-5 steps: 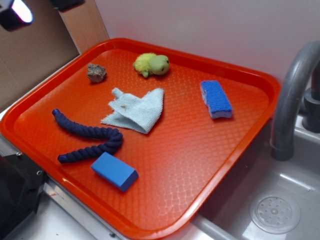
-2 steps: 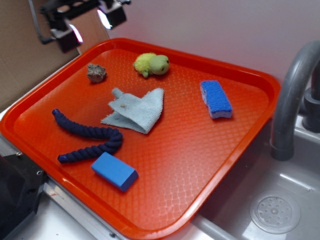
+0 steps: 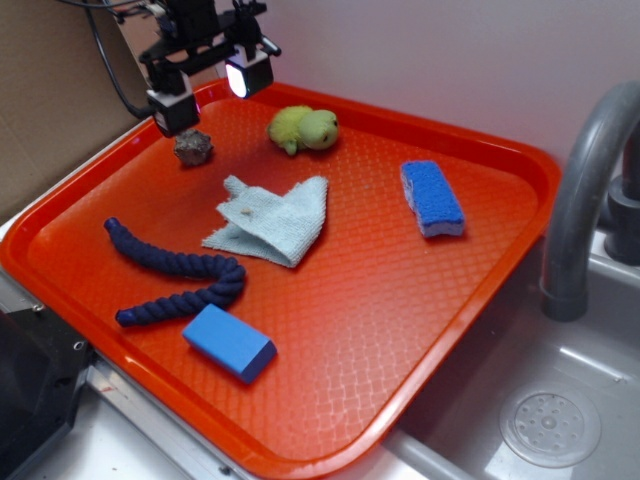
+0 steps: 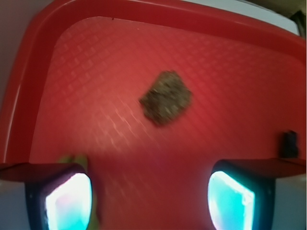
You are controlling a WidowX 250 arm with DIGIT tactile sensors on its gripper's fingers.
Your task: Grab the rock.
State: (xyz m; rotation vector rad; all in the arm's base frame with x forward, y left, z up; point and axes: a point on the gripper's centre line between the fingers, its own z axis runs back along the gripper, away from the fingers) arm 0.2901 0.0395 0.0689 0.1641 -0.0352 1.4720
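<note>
The rock (image 3: 193,147) is a small rough grey-brown stone lying on the red tray (image 3: 430,300) near its far left corner. In the wrist view the rock (image 4: 166,97) lies on bare tray ahead of the jaws, a little right of centre. My gripper (image 3: 211,92) hangs above the tray just behind and right of the rock, open, with nothing between its glowing pads (image 4: 68,202). The gripper (image 4: 149,199) is not touching the rock.
A yellow-green plush toy (image 3: 304,128) lies right of the rock. A pale blue cloth (image 3: 271,220), a dark blue rope (image 3: 170,275), a blue block (image 3: 229,342) and a blue sponge (image 3: 431,198) are spread over the tray. A grey tap (image 3: 590,190) and sink (image 3: 545,425) are at right.
The gripper has come in from the upper left, moving right and down, and now hangs close above the rock. Nothing on the tray has moved.
</note>
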